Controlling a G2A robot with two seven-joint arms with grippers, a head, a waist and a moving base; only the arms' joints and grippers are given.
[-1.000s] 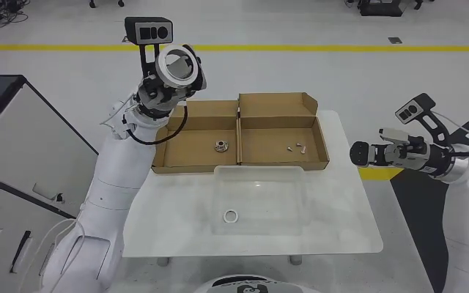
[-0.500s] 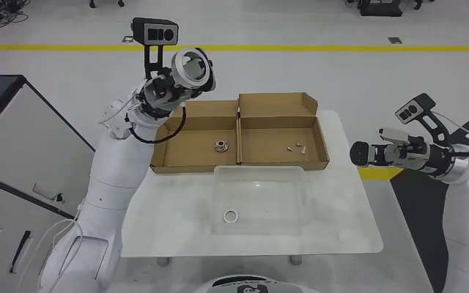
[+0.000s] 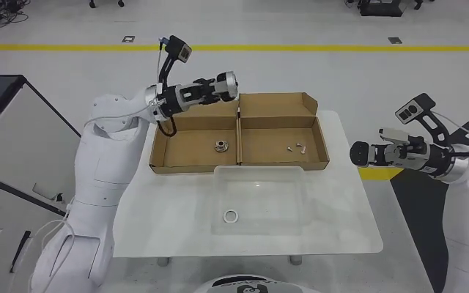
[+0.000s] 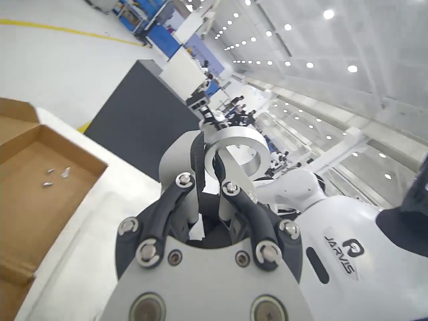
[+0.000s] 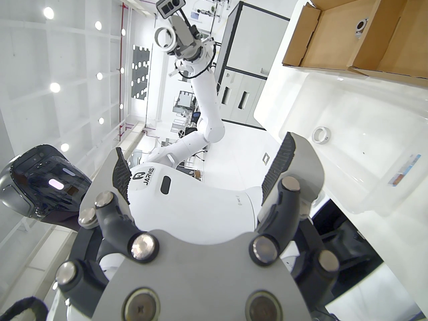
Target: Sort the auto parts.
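Observation:
My left gripper (image 3: 224,86) (image 4: 209,165) is shut on a silver metal ring (image 3: 231,83) (image 4: 241,155), held in the air over the back wall of the cardboard box (image 3: 196,155), near its middle divider. The box's left compartment holds a round metal part (image 3: 220,146) (image 5: 361,25). Its right compartment holds small metal pieces (image 3: 296,146) (image 4: 55,177). A white ring (image 3: 231,215) (image 5: 321,134) lies in the clear plastic bin (image 3: 293,220). My right gripper (image 3: 357,154) (image 5: 204,165) is open and empty, off the table's right side.
The cardboard box stands at the back of the white table (image 3: 344,227), with the clear bin directly in front of it. A light grey cabinet (image 3: 29,139) stands left of the table. Bare table surface lies on both sides of the bin.
The left arm has swung down and to the right from a raised pose, carrying the metal ring to the box's back wall. The right arm has not moved.

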